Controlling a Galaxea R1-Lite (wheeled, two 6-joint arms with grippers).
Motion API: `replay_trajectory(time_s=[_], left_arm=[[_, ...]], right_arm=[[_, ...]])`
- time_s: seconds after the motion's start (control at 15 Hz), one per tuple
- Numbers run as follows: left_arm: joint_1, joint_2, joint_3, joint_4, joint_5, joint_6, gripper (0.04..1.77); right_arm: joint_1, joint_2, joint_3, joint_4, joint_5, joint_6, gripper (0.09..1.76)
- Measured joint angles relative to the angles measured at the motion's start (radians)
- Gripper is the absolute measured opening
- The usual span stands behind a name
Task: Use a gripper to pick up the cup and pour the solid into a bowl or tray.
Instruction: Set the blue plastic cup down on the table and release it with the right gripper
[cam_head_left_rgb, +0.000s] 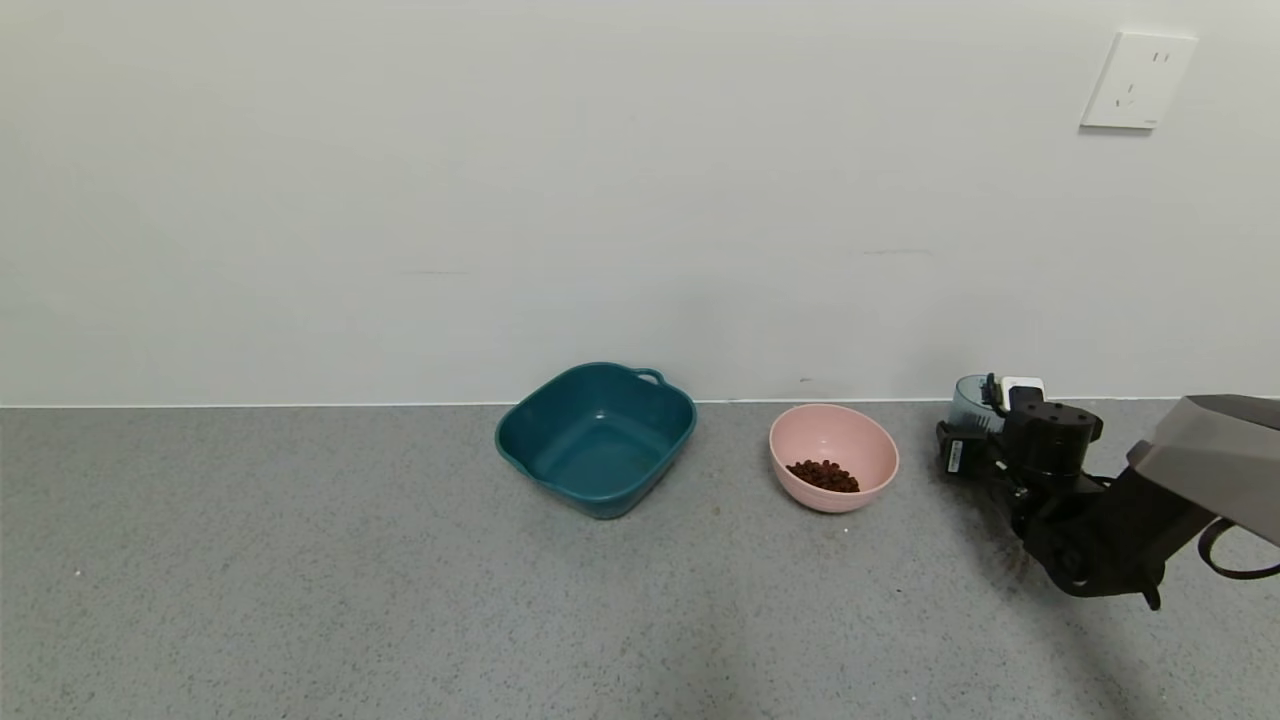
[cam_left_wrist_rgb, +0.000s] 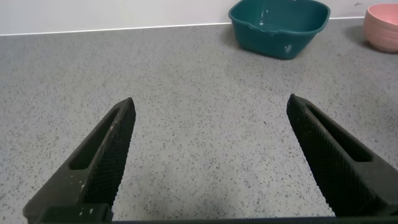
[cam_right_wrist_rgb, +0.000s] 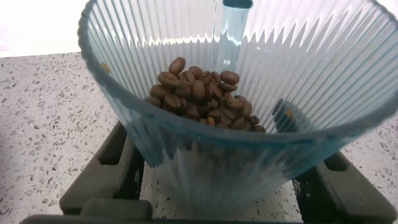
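The ribbed blue-grey cup (cam_head_left_rgb: 970, 398) stands at the far right near the wall, with brown beans (cam_right_wrist_rgb: 199, 93) heaped inside it (cam_right_wrist_rgb: 280, 81). My right gripper (cam_head_left_rgb: 962, 432) reaches in from the right. Its fingers (cam_right_wrist_rgb: 102, 174) sit on both sides of the cup's lower body and are shut on it (cam_right_wrist_rgb: 221, 162). The pink bowl (cam_head_left_rgb: 800, 430) is just left of the cup and holds a small pile of dark brown pellets (cam_head_left_rgb: 823, 476). My left gripper (cam_left_wrist_rgb: 210, 106) is open and empty over bare counter, out of the head view.
A dark teal basin (cam_head_left_rgb: 596, 440) with handles sits left of the pink bowl, and it shows far off in the left wrist view (cam_left_wrist_rgb: 278, 28) beside the bowl (cam_left_wrist_rgb: 380, 28). A white wall with a socket (cam_head_left_rgb: 1140, 80) backs the grey speckled counter (cam_head_left_rgb: 300, 580).
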Motion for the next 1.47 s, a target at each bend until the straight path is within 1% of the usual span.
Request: replay_trajectory(time_s=[0.13,0.33,0.67,0.93,1.07,1.33,1.47], left_arm=[[0.0,0.0,0.0,0.0,0.0,0.0,1.75],[0.0,0.0,0.0,0.0,0.0,0.0,1.75],[0.0,0.0,0.0,-0.001,0.0,0.0,1.75],[0.0,0.0,0.0,0.0,0.0,0.0,1.75],[0.0,0.0,0.0,0.0,0.0,0.0,1.75],[0.0,0.0,0.0,-0.001,0.0,0.0,1.75],[0.0,0.0,0.0,-0.001,0.0,0.0,1.75]], right_arm=[[0.0,0.0,-0.001,0.001,0.0,0.0,1.34],[-0.003,-0.002,-0.001,0.004,-0.005,0.0,1.47],[-0.013,-0.012,0.0,0.004,-0.003,0.0,1.58],[-0.015,-0.039,0.028,0.017,0.007,0.001,1.63],[-0.016,-0.063,0.061,0.025,0.034,0.001,1.65],[-0.016,-0.149,0.143,0.103,0.089,0.0,1.67],[-0.02,-0.206,0.17,0.182,0.103,0.0,1.68]])
